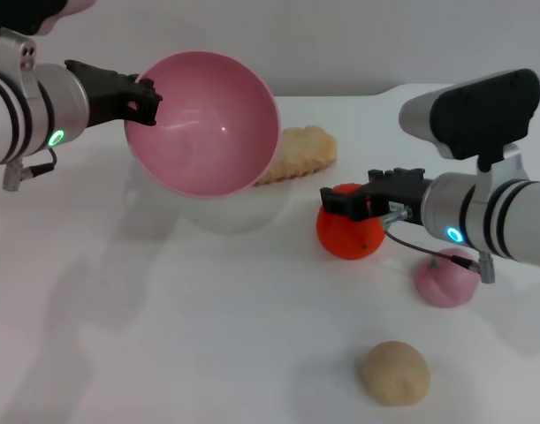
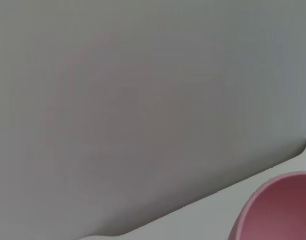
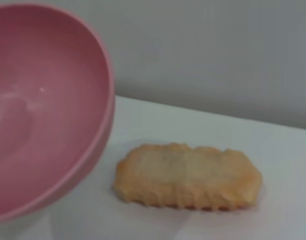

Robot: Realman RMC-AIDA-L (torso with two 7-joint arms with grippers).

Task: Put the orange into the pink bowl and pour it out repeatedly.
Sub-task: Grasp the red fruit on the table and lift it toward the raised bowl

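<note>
**Two arms, bowl tipped, orange on the table**

Nearest us lies a beige bun (image 1: 394, 373), then a pink peach (image 1: 444, 280). Our right gripper (image 1: 338, 201) closes on the orange (image 1: 349, 233), resting on the table (image 1: 163, 336). Farther back, our left gripper (image 1: 148, 99) clamps the rim of the pink bowl (image 1: 208, 124), raised and tilted, empty.

Inventory by count:
- pink bowl (image 1: 203, 122): 1
- orange (image 1: 349, 231): 1
- pink peach-like ball (image 1: 444, 281): 1, partly hidden by an arm
- beige round bun (image 1: 394, 373): 1
- flat golden biscuit-like piece (image 1: 300, 152): 1, possibly a toy pastry
- grippers: 2, left gripper (image 1: 144, 95) and right gripper (image 1: 338, 201)
</note>
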